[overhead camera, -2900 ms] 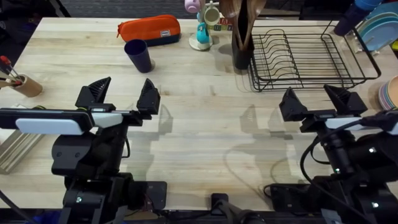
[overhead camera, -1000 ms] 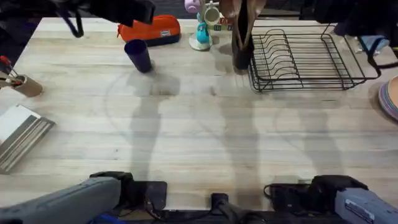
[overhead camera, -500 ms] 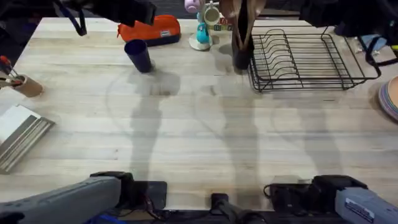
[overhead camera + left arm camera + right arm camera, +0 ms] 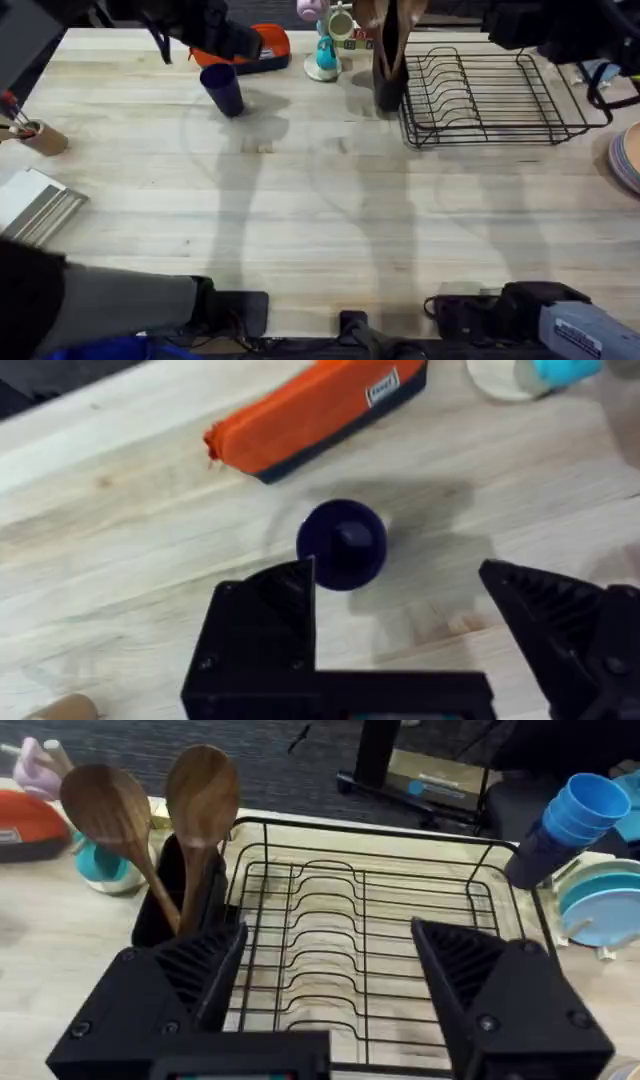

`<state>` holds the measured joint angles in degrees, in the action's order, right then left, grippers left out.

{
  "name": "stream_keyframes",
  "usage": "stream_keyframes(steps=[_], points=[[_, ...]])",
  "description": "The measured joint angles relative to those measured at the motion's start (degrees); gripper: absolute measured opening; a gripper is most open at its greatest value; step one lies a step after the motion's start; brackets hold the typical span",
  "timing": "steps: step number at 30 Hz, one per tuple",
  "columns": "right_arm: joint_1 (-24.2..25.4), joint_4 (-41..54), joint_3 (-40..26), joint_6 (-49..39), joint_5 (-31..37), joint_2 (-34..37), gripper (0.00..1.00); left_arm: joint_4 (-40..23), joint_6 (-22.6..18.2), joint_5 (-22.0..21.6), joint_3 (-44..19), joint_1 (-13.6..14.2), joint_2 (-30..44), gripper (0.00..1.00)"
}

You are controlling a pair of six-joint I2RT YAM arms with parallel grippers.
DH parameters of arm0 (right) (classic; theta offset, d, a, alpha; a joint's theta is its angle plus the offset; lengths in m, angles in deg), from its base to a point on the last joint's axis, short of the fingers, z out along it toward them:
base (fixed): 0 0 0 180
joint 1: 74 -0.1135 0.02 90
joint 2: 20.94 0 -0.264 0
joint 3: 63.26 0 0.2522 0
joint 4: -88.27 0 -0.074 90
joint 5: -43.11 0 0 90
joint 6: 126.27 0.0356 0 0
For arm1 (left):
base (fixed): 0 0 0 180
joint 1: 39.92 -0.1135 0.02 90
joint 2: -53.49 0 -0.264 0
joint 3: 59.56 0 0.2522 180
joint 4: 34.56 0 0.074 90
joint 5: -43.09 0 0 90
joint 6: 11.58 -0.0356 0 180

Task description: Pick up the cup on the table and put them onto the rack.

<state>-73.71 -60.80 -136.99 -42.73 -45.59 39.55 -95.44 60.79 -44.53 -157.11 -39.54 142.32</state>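
The navy cup [image 4: 222, 88] stands upright on the table [image 4: 320, 220] at the far left, just in front of an orange pouch [image 4: 262, 45]. My left gripper [image 4: 232, 42] hovers high over that spot. In the left wrist view the cup [image 4: 342, 543] shows from above, close to one of the open black fingers [image 4: 270, 622], with nothing between them. The black wire rack [image 4: 490, 95] sits at the far right. My right gripper [image 4: 330, 970] hangs open above the rack [image 4: 370, 940], holding nothing; from overhead it [image 4: 525, 25] is at the top right.
A dark holder with wooden spoons [image 4: 388, 70] stands against the rack's left end. A small stand of pastel mugs [image 4: 328, 40] is beside it. Blue cups [image 4: 570, 820] and plates [image 4: 600, 910] lie right of the rack. A pencil pot [image 4: 30, 130] and metal tray [image 4: 35, 210] sit at left.
Both arms have risen from near their bases and reached to the far side. Over the last half second the left arm shifted right, closer over the cup; the right arm barely moved.
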Motion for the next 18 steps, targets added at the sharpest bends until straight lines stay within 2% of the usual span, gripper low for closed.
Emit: stream_keyframes(steps=[10,18], points=[[0.0,0.0,0.0,0.0,0.0,-0.02,0.995,1.03,-0.02,0.01,0.0,0.0,7.7,0.993],[0.0,0.0,0.0,-0.01,0.0,0.0,0.996,1.73,-0.01,0.39,0.0,0.0,10.13,0.993]])
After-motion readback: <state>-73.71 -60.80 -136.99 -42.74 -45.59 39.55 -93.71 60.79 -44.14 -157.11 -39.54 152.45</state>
